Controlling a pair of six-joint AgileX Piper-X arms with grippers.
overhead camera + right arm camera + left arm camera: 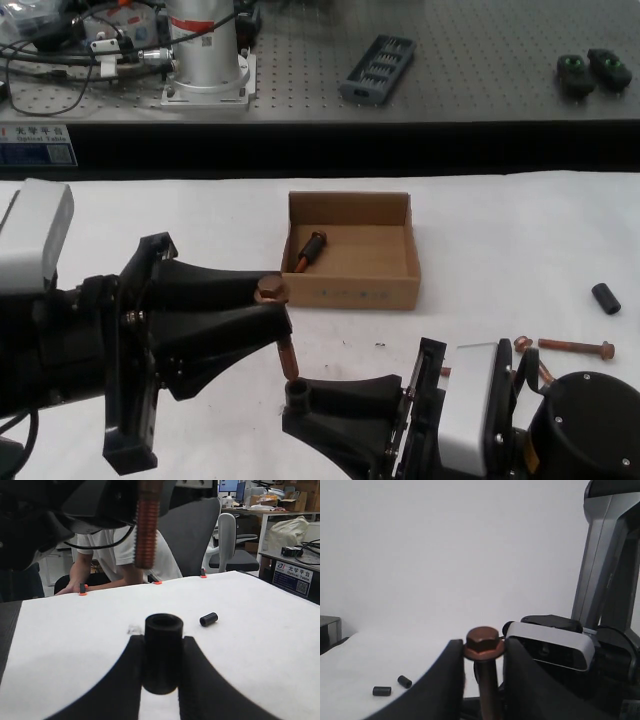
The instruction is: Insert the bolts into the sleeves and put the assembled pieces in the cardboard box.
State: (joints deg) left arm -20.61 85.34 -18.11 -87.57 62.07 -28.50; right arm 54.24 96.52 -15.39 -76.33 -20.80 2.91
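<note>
- Open brown cardboard box point(350, 292) holds one sleeved bolt point(311, 249).
- Left gripper point(483, 652), at eight o'clock from the box, clamps a copper hex-head bolt point(482, 642), shank hanging down.
- Right gripper point(162, 652) grips a black cylindrical sleeve point(163, 630) upright, just beneath that bolt.

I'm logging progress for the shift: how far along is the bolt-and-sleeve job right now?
Done: what looks like one assembled piece lies in the cardboard box. In hand: the left gripper holds a bolt above the sleeve held by the right gripper; it is not yet inserted. Left: a loose bolt and a loose sleeve lie outside the box, so at least one more pair.
</note>
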